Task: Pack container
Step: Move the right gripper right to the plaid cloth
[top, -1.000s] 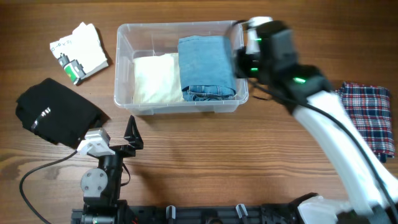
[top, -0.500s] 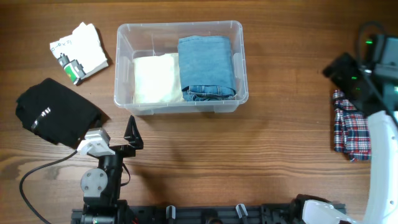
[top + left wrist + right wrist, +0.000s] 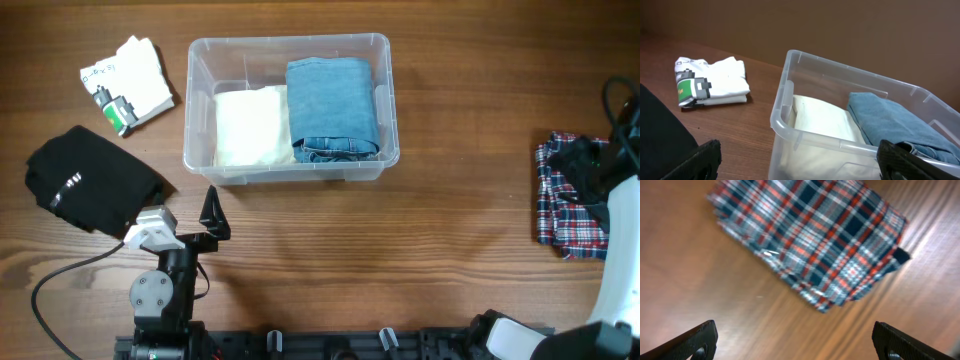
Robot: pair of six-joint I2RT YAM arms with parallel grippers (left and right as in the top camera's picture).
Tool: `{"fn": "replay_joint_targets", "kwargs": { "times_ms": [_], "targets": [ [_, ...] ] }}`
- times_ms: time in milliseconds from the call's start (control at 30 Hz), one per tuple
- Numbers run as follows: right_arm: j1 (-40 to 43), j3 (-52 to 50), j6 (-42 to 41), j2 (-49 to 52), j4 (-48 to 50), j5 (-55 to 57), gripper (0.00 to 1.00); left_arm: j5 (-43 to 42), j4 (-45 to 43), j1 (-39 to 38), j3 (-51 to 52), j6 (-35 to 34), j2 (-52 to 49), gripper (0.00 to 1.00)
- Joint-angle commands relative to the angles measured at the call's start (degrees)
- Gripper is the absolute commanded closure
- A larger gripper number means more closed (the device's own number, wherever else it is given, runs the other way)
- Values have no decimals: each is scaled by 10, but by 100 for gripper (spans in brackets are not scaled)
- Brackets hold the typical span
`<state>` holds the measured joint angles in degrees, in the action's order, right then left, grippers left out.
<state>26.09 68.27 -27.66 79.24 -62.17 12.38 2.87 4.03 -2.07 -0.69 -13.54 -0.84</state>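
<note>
The clear container [image 3: 200, 100] stands at the back centre of the table. Inside lie a cream folded garment [image 3: 250, 125] and folded blue jeans [image 3: 332, 108]. In the left wrist view its near rim [image 3: 840, 145] sits just ahead of my open, empty left gripper [image 3: 800, 162], with the cream garment [image 3: 825, 120] and jeans [image 3: 890, 120] behind it. At the table's right edge my right gripper [image 3: 590, 165] hovers above a red-and-blue plaid shirt [image 3: 565, 215]. In its own view the right gripper [image 3: 800, 342] stands open and empty, with the plaid shirt [image 3: 810, 240] beyond its tips.
A black folded garment [image 3: 90, 180] lies at the left, close to my left gripper [image 3: 180, 222]. A white printed shirt [image 3: 128, 82] lies at the back left, also seen as the white shirt [image 3: 710, 82] in the left wrist view. Bare wood lies between container and plaid shirt.
My right arm has swung from the container's right end out to the table's right edge, above the plaid shirt. The left arm and the garments in the container have not moved.
</note>
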Motion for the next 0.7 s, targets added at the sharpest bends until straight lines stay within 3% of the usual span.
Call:
{"fn": "replay_joint_targets", "kwargs": {
  "times_ms": [0, 200, 367, 467, 667],
  "targets": [
    [2, -7, 75, 20, 2, 55, 0, -5, -2, 4, 3, 14, 0, 0],
    [2, -7, 144, 35, 46, 43, 0, -5, -2, 4, 3, 14, 0, 0],
    [1, -7, 284, 66, 122, 40, 0, -5, -2, 4, 3, 14, 0, 0],
    [1, -7, 353, 104, 140, -41, 0, -5, -2, 4, 3, 14, 0, 0],
    [1, -7, 369, 177, 140, -51, 0, -5, -2, 4, 3, 14, 0, 0]
  ]
}}
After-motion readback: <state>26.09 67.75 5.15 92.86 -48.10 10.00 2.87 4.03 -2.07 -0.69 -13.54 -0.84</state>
